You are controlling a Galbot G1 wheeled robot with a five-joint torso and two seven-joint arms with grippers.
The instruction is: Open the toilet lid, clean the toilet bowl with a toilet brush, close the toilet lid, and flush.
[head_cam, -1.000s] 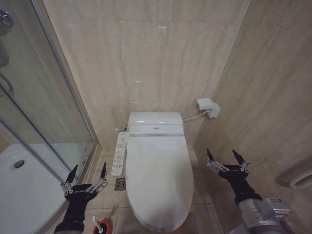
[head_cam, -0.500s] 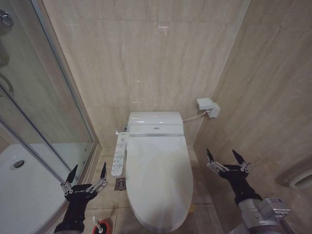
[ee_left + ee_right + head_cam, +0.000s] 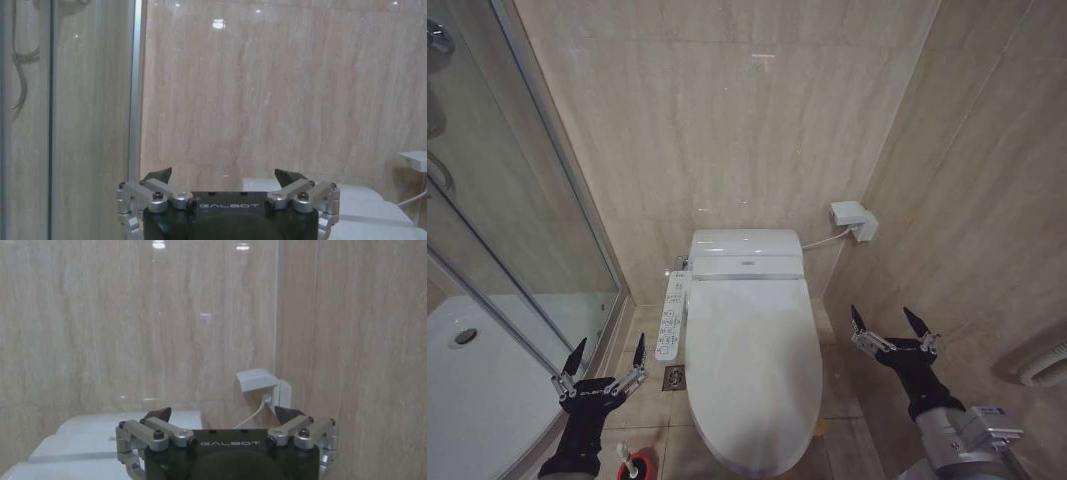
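Change: nothing moved since before; toilet lid stays closed.
Grippers: left gripper at 7 o'clock, right gripper at 4 o'clock, both wide open, empty.
Risk: you may catch the seat with the lid.

The glossy white toilet lid is lying shut over the toilet bowl, between both pincers. The toilet brush is standing upright in its red cup, just beside the left pincer.

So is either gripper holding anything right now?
No. The left gripper and right gripper are both open and empty, either side of the closed toilet lid.
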